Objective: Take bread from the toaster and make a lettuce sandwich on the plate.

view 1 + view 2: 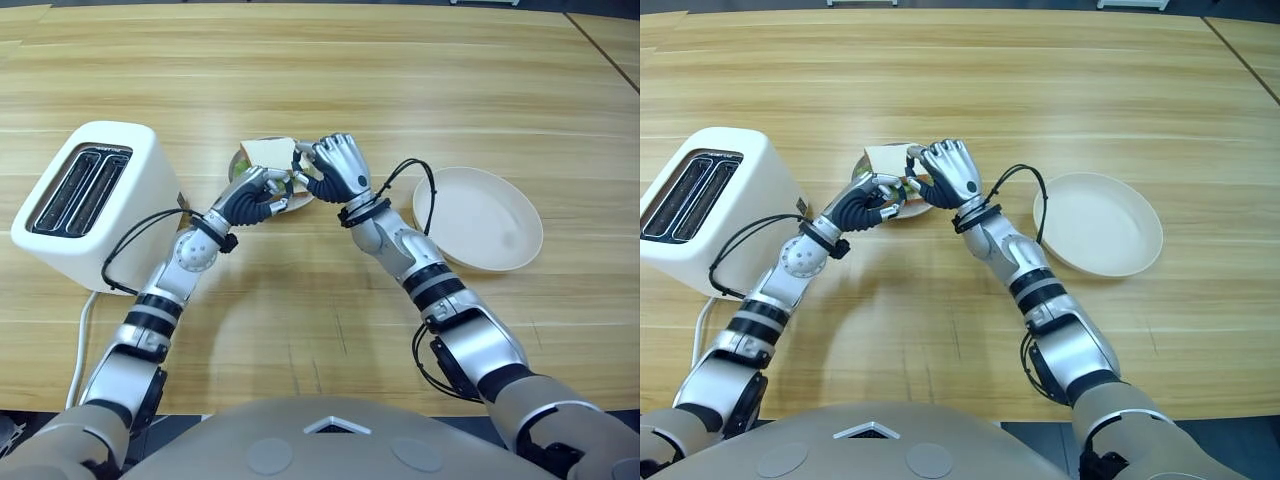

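Bread [266,152] on plate [236,160], between toaster [95,200] and bowl [480,218]. Right hand [338,168] curled, above bread's right edge. Left hand [250,198] at plate's near rim, grip cannot tell. Best: seat slice flat, centred; release slowly, plate kept steady.

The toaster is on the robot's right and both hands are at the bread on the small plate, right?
No. The toaster stands on the robot's left, as the left eye view shows. The left hand and right hand are both at the bread on the small plate.
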